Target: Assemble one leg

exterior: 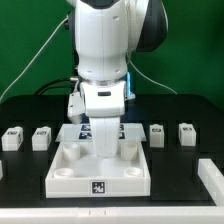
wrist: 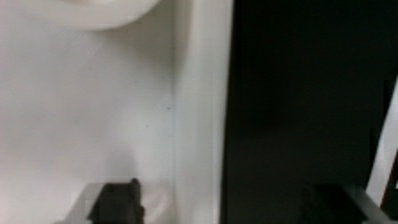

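Observation:
The big white panel with round corner sockets lies flat at the table's front, a marker tag on its near wall. My gripper reaches straight down at the panel's far side. In the wrist view the gripper is open. One dark finger is over the white panel, and the other is over the black table, so the panel's edge runs between the jaws. Small white legs with tags stand in a row: two at the exterior view's left and two at its right.
The marker board lies just behind the panel, partly hidden by the arm. A white part shows at the front right edge of the exterior view. Cables hang behind the arm. A green wall closes the back.

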`<control>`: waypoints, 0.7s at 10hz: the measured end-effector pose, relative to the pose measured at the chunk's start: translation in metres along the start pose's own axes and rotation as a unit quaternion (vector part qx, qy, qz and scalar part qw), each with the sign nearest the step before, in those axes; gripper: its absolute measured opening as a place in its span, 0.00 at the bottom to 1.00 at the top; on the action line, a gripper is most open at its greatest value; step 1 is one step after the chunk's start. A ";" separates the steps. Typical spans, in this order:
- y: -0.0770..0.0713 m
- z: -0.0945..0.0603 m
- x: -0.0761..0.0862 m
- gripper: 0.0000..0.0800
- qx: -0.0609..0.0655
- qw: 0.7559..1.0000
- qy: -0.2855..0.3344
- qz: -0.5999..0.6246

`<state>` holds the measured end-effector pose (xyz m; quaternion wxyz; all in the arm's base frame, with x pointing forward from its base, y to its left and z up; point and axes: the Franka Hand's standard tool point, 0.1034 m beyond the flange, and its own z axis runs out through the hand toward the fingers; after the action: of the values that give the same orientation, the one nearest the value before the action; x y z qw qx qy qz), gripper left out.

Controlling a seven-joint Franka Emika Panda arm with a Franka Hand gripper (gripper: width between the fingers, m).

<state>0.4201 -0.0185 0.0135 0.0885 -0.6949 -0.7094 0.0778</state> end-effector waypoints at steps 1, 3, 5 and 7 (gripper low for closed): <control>0.000 -0.001 0.000 0.49 -0.001 1.000 0.000 0.001; 0.001 0.000 0.000 0.10 -0.001 1.000 0.000 0.002; 0.002 -0.001 -0.001 0.09 -0.004 1.000 0.000 0.002; 0.003 -0.002 -0.001 0.09 -0.007 1.000 0.000 0.002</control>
<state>0.4235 -0.0190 0.0145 0.0832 -0.6968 -0.7087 0.0729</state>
